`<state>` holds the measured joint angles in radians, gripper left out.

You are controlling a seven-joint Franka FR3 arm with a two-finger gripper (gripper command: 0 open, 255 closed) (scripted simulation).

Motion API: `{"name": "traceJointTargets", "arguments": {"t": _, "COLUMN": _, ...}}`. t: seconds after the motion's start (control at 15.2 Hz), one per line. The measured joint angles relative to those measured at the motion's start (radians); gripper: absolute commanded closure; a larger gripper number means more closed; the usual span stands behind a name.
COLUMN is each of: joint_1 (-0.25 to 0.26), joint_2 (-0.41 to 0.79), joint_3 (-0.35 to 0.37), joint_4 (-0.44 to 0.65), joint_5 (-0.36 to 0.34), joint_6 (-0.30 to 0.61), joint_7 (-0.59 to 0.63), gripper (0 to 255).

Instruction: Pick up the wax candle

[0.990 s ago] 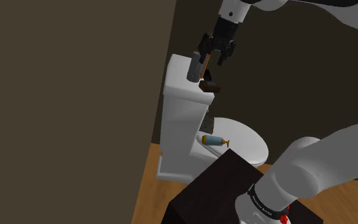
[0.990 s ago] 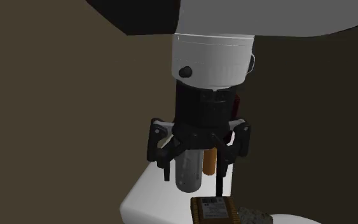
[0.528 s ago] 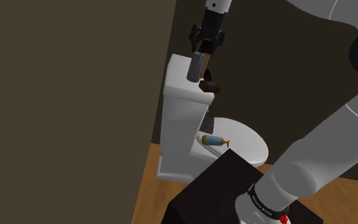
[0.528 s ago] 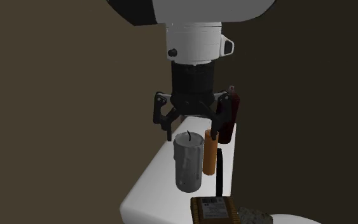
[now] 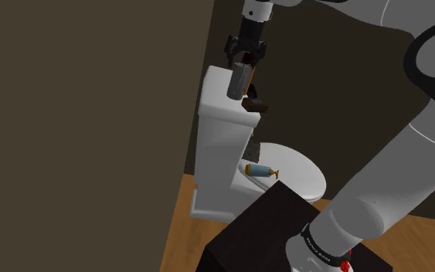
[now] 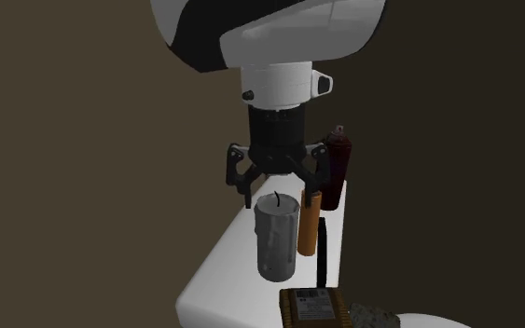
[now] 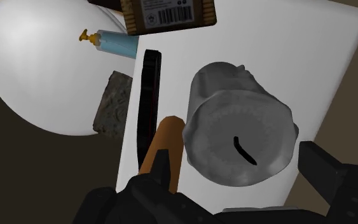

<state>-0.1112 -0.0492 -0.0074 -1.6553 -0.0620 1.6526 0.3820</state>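
I'm seeing the all-black two-finger claw (image 6: 279, 198) hanging open just above the grey cylindrical wax candle with a black wick (image 6: 276, 240). Its fingers are standing apart on either side of the candle's top, not touching it. The candle is standing upright on the white toilet tank lid (image 6: 215, 280). A slim orange cylinder (image 6: 309, 224) is standing just beside it, and a brown barcoded box (image 7: 168, 13) is lying near them.
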Motion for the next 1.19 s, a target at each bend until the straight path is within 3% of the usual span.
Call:
{"name": "traceJointTargets", "arguments": {"t": 0.13, "joint_1": 0.0, "joint_2": -0.007, "joint_3": -0.001, "joint_4": -0.036, "joint_5": 0.0, "joint_6": 0.028, "joint_7": 0.001, "gripper": 0}}
{"name": "traceJointTargets", "arguments": {"t": 0.2, "joint_1": 0.0, "joint_2": -0.006, "joint_3": 0.0, "joint_4": -0.04, "joint_5": 0.0, "joint_6": 0.031, "joint_7": 0.002, "gripper": 255}}
{"name": "traceJointTargets", "arguments": {"t": 0.86, "joint_1": 0.001, "joint_2": -0.007, "joint_3": 0.001, "joint_4": -0.043, "joint_5": 0.0, "joint_6": 0.037, "joint_7": 0.003, "gripper": 255}}
{"name": "traceJointTargets", "arguments": {"t": 1.19, "joint_1": 0.001, "joint_2": 0.002, "joint_3": 0.001, "joint_4": 0.017, "joint_5": 0.0, "joint_6": -0.018, "joint_7": 0.001, "gripper": 255}}
